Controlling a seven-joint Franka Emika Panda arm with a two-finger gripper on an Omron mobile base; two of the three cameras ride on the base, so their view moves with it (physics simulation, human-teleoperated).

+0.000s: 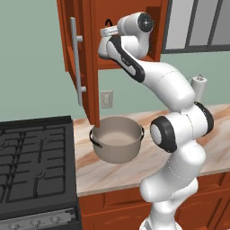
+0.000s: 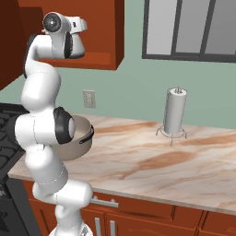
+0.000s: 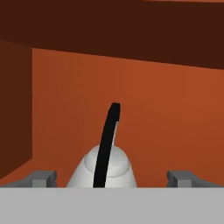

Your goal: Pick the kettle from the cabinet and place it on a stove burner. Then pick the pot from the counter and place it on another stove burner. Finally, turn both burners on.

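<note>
In the hand view the silvery-white kettle (image 3: 114,171) stands on the cabinet floor with its thin black handle (image 3: 108,135) arching up edge-on. My gripper (image 3: 112,178) is open, one fingertip (image 3: 43,177) to the left of the kettle and the other to the right, both apart from it. In the left base view the cabinet (image 1: 87,58) has its door swung open, and my hand reaches inside where the tip of the kettle handle (image 1: 108,21) shows. The pot (image 1: 117,144) sits on the counter (image 1: 112,175) beside the stove (image 1: 31,157).
The open door's long silver bar handle (image 1: 77,63) hangs over the gap between stove and pot. A paper towel holder (image 2: 175,110) stands at the back of the counter. Behind the pot a wall outlet (image 1: 106,99) is set in the green wall.
</note>
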